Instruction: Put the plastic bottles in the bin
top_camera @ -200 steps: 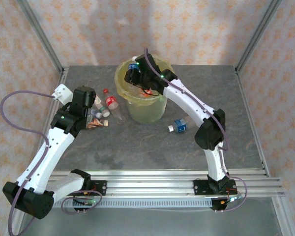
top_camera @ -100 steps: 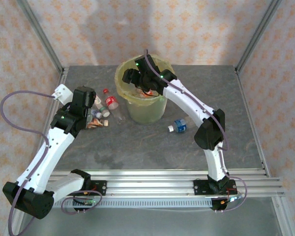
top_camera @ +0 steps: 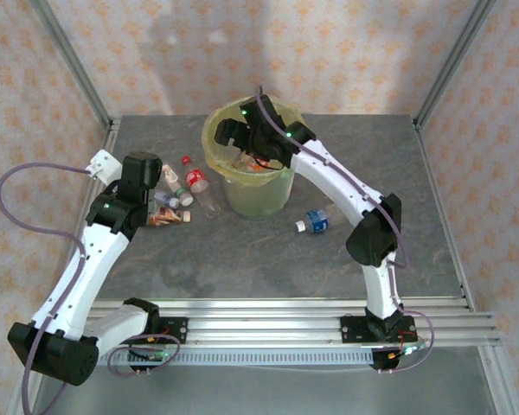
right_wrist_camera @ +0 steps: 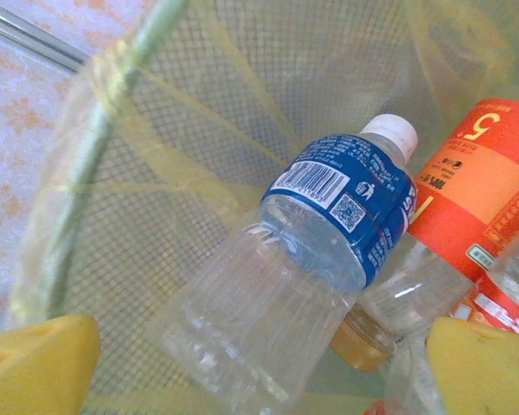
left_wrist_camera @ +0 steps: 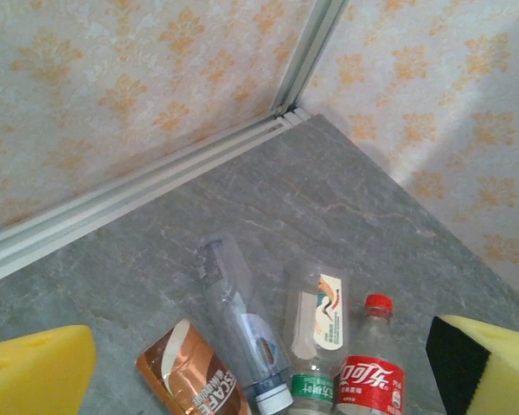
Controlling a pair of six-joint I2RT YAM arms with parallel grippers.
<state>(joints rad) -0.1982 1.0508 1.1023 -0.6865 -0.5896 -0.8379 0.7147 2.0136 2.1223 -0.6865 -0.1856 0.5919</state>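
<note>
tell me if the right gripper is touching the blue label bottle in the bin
Apart. The right wrist view shows the right gripper wide open, with a clear gap between each yellow pad and the blue label bottle in the bin.

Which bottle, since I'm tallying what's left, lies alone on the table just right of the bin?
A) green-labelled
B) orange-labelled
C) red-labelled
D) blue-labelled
D: the top view shows a blue-labelled bottle with a white cap lying by itself beside the bin, on its right.
</note>
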